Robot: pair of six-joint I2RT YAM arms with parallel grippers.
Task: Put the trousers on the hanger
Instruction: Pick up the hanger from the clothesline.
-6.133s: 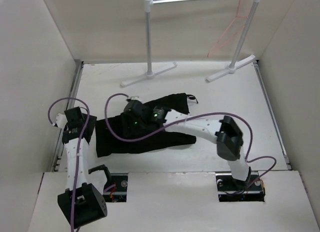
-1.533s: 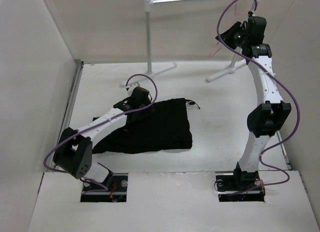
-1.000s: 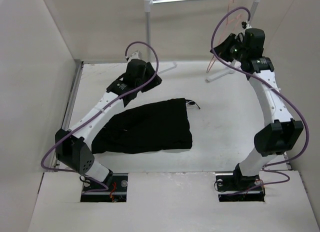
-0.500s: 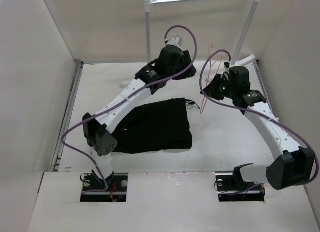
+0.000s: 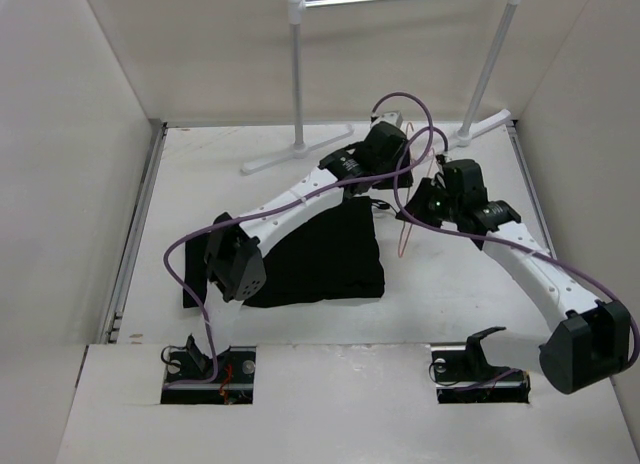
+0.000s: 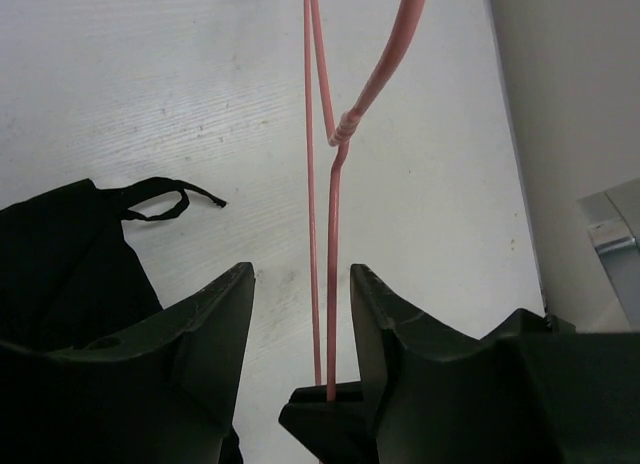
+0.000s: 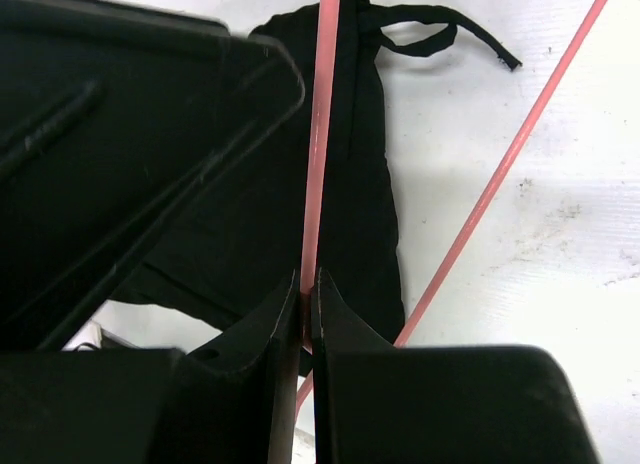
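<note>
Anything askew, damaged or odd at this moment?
Nothing looks damaged or spilled. The hanger is off the rack, pinched in the right gripper, with the left gripper open around its wires. The trousers lie flat on the table, a drawstring trailing loose.

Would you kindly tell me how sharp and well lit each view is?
Left wrist: the hanger is crisp, the left claw dark and soft-edged. Right wrist: the right claw and hanger slightly blurred, blacks lack detail. Top external: evenly lit, hanger barely visible.
</note>
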